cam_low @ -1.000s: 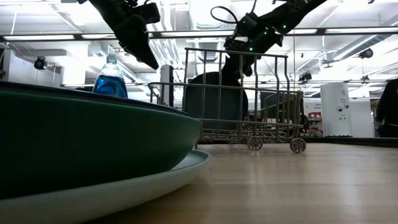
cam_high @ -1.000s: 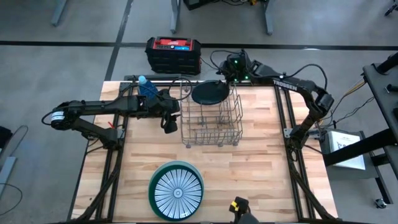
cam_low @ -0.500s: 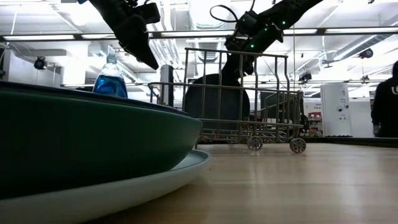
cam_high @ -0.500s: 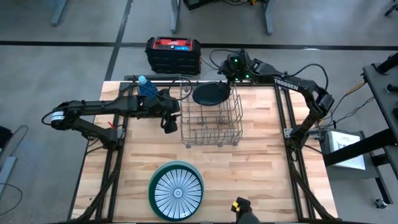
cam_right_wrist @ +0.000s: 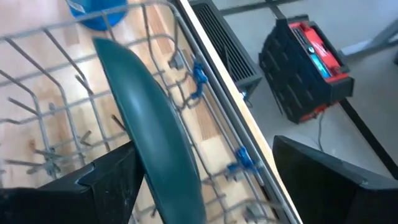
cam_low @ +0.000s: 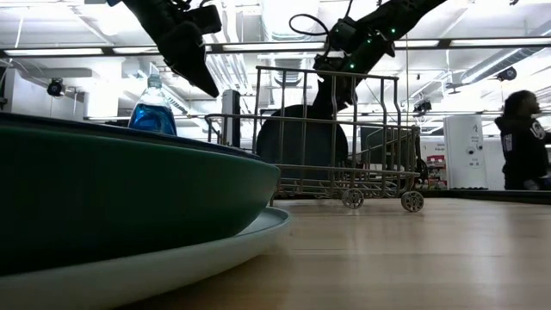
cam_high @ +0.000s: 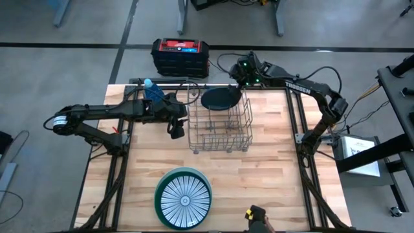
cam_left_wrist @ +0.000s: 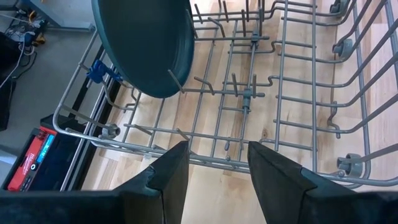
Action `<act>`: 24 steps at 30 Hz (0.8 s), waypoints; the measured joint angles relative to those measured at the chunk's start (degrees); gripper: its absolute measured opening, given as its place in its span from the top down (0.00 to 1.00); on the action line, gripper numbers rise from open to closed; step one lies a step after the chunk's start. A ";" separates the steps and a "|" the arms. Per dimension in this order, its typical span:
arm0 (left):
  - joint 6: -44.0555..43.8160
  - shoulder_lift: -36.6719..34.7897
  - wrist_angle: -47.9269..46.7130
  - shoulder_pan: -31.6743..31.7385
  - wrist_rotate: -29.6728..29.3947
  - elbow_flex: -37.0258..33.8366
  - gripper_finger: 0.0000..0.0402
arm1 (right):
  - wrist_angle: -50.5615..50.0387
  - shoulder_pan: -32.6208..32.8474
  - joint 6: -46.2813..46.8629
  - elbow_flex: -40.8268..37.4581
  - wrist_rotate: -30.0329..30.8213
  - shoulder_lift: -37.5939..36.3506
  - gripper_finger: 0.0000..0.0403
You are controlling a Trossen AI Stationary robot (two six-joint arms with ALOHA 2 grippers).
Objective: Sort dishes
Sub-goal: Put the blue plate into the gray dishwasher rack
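While the dark teal plate (cam_high: 219, 99) leans in the wire rack (cam_high: 220, 129), the right gripper (cam_high: 242, 76) — fingers spread wide — hovers just above it.

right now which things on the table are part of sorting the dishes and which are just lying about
Part of the job:
- dark teal plate, standing in the wire rack
- dark green bowl with a striped white inside, on top of the stack at the near edge
- right gripper, open at the teal plate
- left gripper, open beside the rack

Just lying about:
- blue bottle
- red and black box on the floor
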 joint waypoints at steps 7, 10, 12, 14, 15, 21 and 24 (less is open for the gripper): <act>0.07 0.01 0.08 0.00 0.00 0.00 0.61 | -3.26 0.00 -0.24 0.00 2.74 -0.46 0.15; 0.24 0.01 0.11 -0.01 0.00 0.00 0.61 | -4.01 -0.11 -0.38 0.00 2.97 -1.20 0.15; 0.39 0.00 0.20 -0.01 0.00 0.00 0.61 | -4.87 -0.11 -0.66 0.00 3.39 -1.95 0.15; 0.39 0.01 0.24 0.00 0.00 0.00 0.61 | -5.69 -0.11 -0.75 -0.02 4.24 -2.90 0.15; 0.39 0.01 0.26 -0.01 0.00 0.00 0.61 | -5.86 -0.11 -0.79 -0.02 4.38 -3.55 0.15; 0.16 -0.02 -1.59 -0.17 1.20 0.17 0.61 | -8.61 -0.13 -0.22 -0.02 4.64 -8.52 0.15; -2.27 -0.04 -6.74 -0.86 5.62 0.44 0.61 | -12.14 0.03 1.89 -0.02 4.67 -11.54 0.15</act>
